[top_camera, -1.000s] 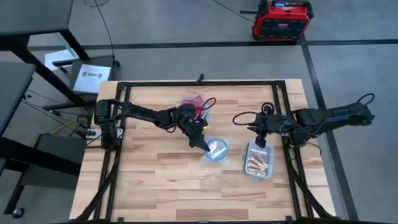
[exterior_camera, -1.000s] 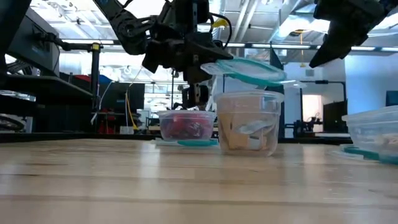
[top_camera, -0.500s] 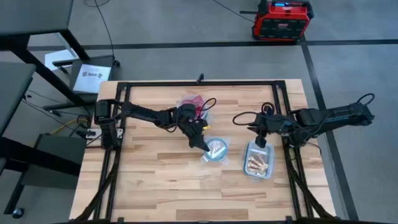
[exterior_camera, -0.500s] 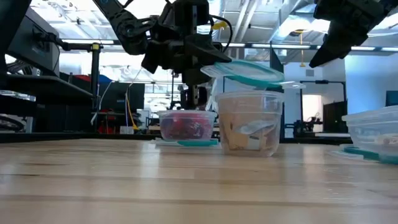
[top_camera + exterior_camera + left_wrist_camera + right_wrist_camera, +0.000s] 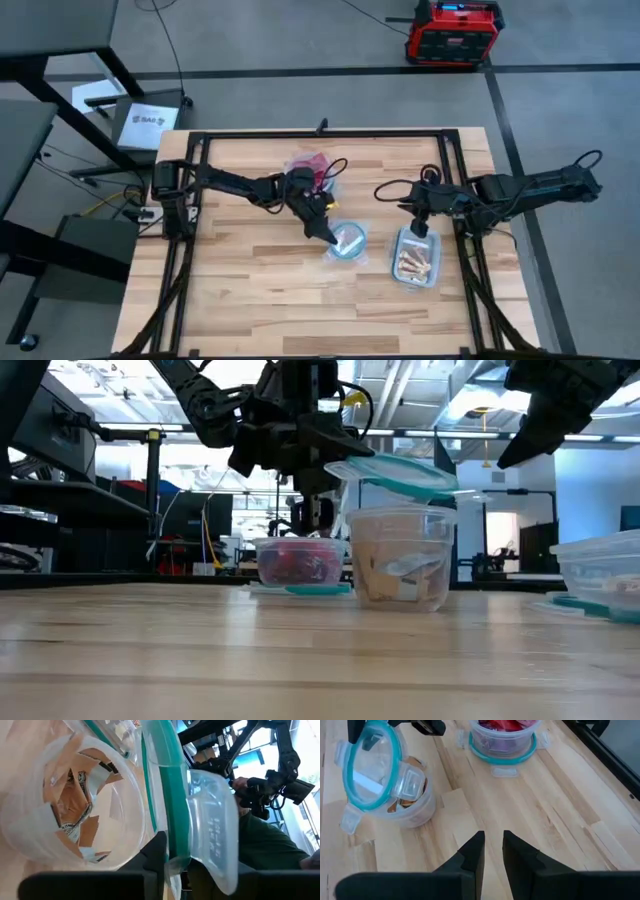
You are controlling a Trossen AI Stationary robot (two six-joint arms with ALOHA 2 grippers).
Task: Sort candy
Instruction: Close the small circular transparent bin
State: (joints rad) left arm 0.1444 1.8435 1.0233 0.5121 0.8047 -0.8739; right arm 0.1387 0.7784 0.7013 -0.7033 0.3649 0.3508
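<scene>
A clear round bowl [image 5: 348,242] holding orange and whitish candy [image 5: 75,805] stands mid-table. My left gripper [image 5: 327,234] is shut on that bowl's teal-rimmed lid [image 5: 395,472], just above it. A second round bowl [image 5: 505,735] with red and purple candy stands on a teal lid toward the far edge. My right gripper [image 5: 493,840] hangs open and empty over the far end of the clear rectangular tub [image 5: 416,258], which holds orange and whitish candy. My left gripper pinches the lid's teal rim [image 5: 172,835] between its two fingers, at the edge toward the table's left. The fingers slant down from the far left. The lid [image 5: 370,767] is clear of the bowl [image 5: 400,555], slightly tilted, a clear flap [image 5: 210,820] sticking out beside the fingers.
Black frame rails [image 5: 455,180] run along the table's left, right and far sides. Bare wood [image 5: 270,300] lies toward the near edge. A cable loop [image 5: 390,188] lies by my right arm.
</scene>
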